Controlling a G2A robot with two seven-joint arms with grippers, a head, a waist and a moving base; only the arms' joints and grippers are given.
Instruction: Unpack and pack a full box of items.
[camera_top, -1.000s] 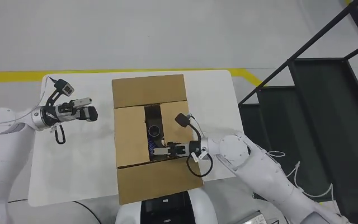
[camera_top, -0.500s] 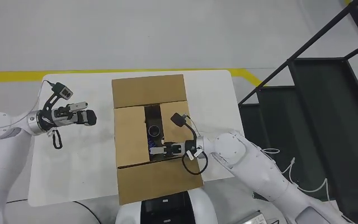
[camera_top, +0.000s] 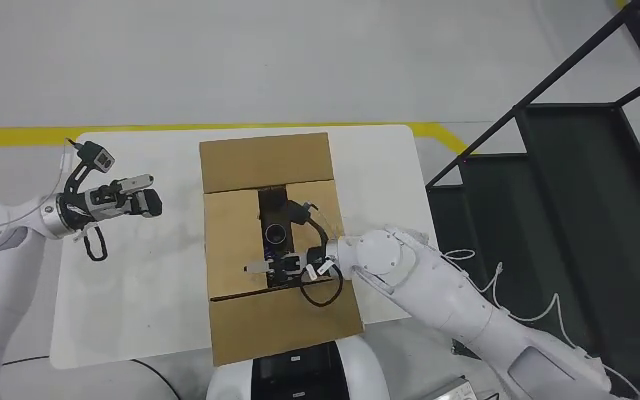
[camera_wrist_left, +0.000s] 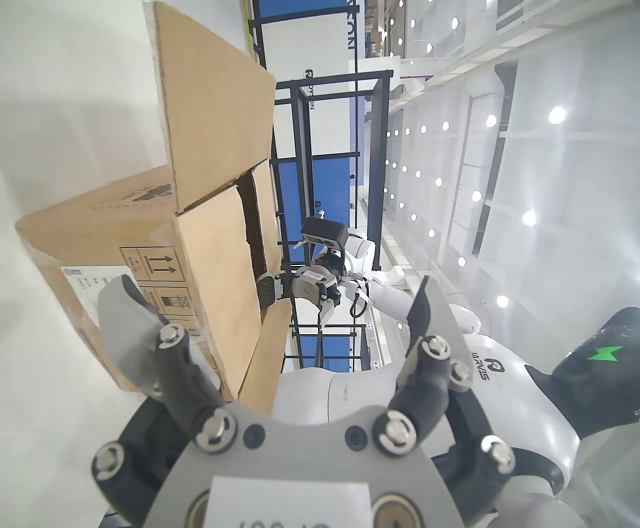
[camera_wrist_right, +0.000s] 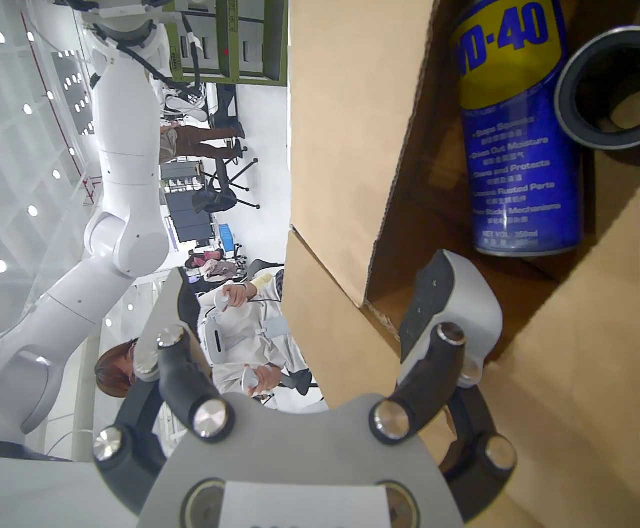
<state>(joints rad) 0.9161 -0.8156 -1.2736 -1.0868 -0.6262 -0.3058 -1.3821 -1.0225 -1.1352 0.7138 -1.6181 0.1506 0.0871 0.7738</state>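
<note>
Blue spray can (camera_wrist_right: 520, 150) flat in box (camera_wrist_right: 340, 150), base toward right end effector (camera_wrist_right: 310, 274).

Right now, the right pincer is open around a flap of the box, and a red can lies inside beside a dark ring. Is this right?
Not quite: the can is blue, not red, as the right wrist view shows. The right pincer is open around a flap of the box, and the can lies inside beside a dark ring.
</note>
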